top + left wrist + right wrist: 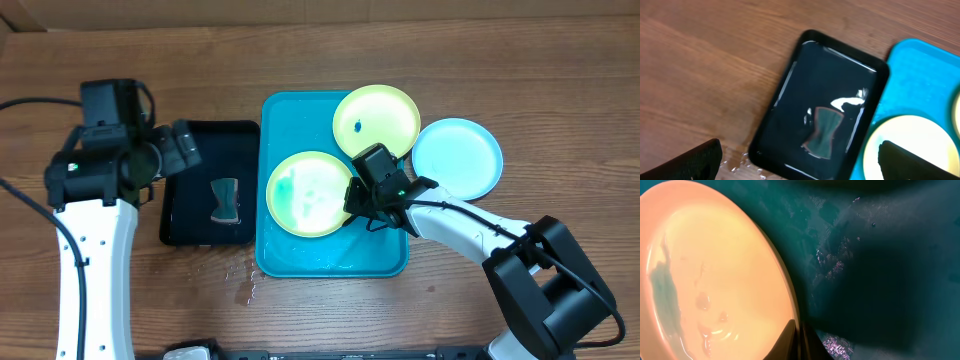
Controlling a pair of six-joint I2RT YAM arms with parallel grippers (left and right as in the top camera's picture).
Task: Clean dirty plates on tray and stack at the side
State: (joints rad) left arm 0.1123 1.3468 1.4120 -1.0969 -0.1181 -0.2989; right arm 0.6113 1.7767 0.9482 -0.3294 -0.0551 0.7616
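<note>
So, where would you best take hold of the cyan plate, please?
Pinch the cyan plate at its right rim, coming from the right: it lies flat on the table, and the tray and the far yellow plate crowd its left.

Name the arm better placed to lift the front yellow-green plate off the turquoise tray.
Right. The right gripper pinches the plate at its rim; the left gripper hangs open over the black tray.
</note>
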